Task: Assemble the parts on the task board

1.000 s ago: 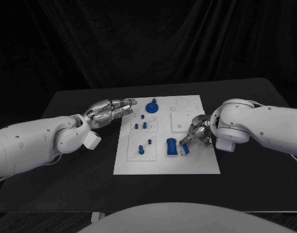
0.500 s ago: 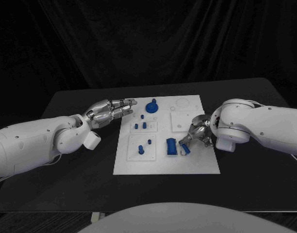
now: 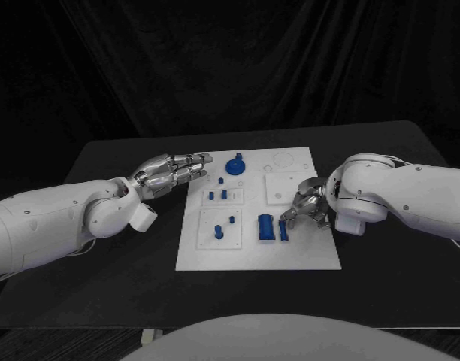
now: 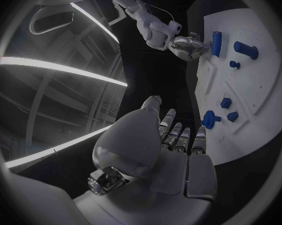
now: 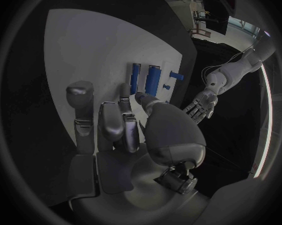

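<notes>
The white task board [image 3: 254, 252] lies in the middle of the table. A slim blue bar [image 3: 284, 230] lies flat on it beside a wider blue block [image 3: 264, 227], also seen as the bar [image 5: 135, 77] and the block [image 5: 153, 78]. My right hand [image 3: 306, 204] hovers just behind the bar's near end with its fingers [image 5: 80, 96] apart, holding nothing. My left hand [image 3: 171, 172] floats at the board's left edge, fingers stretched out together and empty. A blue knob [image 3: 237, 163] and small blue pegs [image 3: 224, 195] stand farther back.
More blue pegs [image 3: 218, 231] stand in the board's front left panel. A round recess [image 3: 283, 160] marks the board's far right corner. Black table [image 3: 404, 248] surrounds the board, with both arms reaching in over its edges.
The slim blue bar, tilted in my right hand's fingers a second ago, now lies straight beside the wider block. The right hand has drawn back slightly. The left hand has not moved.
</notes>
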Controlling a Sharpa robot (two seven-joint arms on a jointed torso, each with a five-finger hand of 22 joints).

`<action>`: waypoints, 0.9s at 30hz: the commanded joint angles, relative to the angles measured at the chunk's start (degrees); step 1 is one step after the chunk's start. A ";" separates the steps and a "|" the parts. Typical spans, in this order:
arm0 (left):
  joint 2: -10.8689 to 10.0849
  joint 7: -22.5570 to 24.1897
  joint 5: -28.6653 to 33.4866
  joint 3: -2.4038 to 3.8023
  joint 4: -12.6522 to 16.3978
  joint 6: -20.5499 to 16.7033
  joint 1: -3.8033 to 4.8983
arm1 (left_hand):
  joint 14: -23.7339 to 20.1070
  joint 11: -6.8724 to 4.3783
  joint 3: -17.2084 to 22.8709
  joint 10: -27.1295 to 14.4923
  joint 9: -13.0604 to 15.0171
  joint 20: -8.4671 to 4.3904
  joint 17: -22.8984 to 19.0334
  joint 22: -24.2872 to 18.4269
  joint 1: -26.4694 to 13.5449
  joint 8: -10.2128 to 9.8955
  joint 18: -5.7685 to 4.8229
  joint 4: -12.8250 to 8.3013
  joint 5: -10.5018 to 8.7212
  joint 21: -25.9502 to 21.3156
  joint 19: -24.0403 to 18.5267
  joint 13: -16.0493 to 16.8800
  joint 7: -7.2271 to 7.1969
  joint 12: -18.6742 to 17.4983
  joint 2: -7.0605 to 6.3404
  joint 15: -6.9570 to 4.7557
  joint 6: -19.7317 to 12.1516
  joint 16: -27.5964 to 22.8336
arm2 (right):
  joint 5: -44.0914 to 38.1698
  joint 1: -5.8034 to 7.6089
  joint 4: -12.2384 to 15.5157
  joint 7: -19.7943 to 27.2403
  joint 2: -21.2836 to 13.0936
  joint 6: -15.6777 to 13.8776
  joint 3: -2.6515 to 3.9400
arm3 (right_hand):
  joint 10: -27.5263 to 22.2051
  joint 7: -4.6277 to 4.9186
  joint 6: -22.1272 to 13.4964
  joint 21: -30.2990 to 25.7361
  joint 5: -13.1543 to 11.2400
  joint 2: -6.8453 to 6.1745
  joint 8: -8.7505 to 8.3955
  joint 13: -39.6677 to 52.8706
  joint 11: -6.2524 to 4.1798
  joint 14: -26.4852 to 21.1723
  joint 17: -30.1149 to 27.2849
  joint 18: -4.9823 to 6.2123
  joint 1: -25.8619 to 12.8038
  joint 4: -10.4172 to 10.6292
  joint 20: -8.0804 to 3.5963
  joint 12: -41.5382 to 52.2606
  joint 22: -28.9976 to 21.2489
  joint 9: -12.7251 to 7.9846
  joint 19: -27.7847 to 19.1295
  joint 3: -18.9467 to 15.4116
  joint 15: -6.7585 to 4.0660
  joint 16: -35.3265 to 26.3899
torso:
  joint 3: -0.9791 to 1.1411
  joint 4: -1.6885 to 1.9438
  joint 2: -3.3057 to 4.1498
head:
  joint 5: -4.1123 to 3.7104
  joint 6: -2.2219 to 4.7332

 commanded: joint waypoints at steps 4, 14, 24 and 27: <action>0.08 0.50 0.26 0.06 0.09 0.73 -0.09 | -0.02 0.37 0.01 -0.05 0.06 0.37 -0.05 -0.06 0.37 0.24 0.32 -0.51 0.49 -0.20 -0.06 0.04 0.67 0.14 -0.14 0.56 0.52 -0.21 | -0.41 -0.15 0.00 -0.70 0.07 0.21 0.02 | 6.06 -0.29 0.19 -0.79 1.55 -0.32 0.12 15.06 -0.20 0.61 -0.44 0.68 1.40 -1.38 -0.18 0.15 2.73 0.24 0.05 1.47 -0.33 -0.56 | 0.00 0.02 0.02 | 0.04 -0.01; 0.08 0.57 0.26 0.06 0.12 0.81 -0.10 | -0.02 0.37 0.01 -0.05 0.06 0.37 -0.05 -0.06 0.37 0.24 0.32 -0.51 0.49 -0.20 -0.06 0.04 0.67 0.14 -0.14 0.56 0.52 -0.21 | -0.39 -0.16 0.78 -0.27 -0.71 -1.70 0.02 | 6.06 -0.04 0.19 -1.63 -4.75 -2.21 0.12 15.06 0.03 0.55 -1.06 0.70 -1.02 -0.61 -0.03 0.15 2.60 0.48 0.10 0.33 -0.14 -1.10 | 0.00 0.01 0.01 | 0.10 -0.01; -0.40 1.50 0.26 0.06 0.42 0.33 -0.10 | -0.02 0.39 0.09 -0.02 0.08 0.38 -0.05 -0.06 0.35 0.31 0.32 -0.64 0.70 -0.20 -0.06 0.06 0.69 0.23 -0.12 0.57 0.64 -0.21 | -0.14 0.23 7.66 6.08 -7.17 -10.82 0.04 | 6.06 0.10 -0.59 0.64 -14.85 -3.10 -0.04 15.06 0.14 1.22 1.57 0.34 -2.82 2.57 0.05 0.15 3.44 0.76 0.91 -2.71 -0.07 0.34 | 0.02 0.01 0.01 | 0.50 -0.01; -0.50 1.92 0.26 0.06 0.51 0.15 -0.10 | -0.02 0.39 0.13 0.01 0.10 0.40 -0.05 -0.06 0.35 0.37 0.33 -0.69 0.76 -0.20 -0.06 0.07 0.68 0.33 -0.09 0.59 0.77 -0.21 | -0.66 0.38 10.35 11.27 -9.63 -14.61 0.04 | 6.06 0.26 -1.54 4.87 -10.82 -2.57 -0.13 15.06 0.24 1.96 4.98 -0.26 -0.02 1.96 0.03 0.15 4.78 0.67 1.71 -1.99 -0.04 2.46 | 0.03 0.01 0.02 | 0.50 -0.01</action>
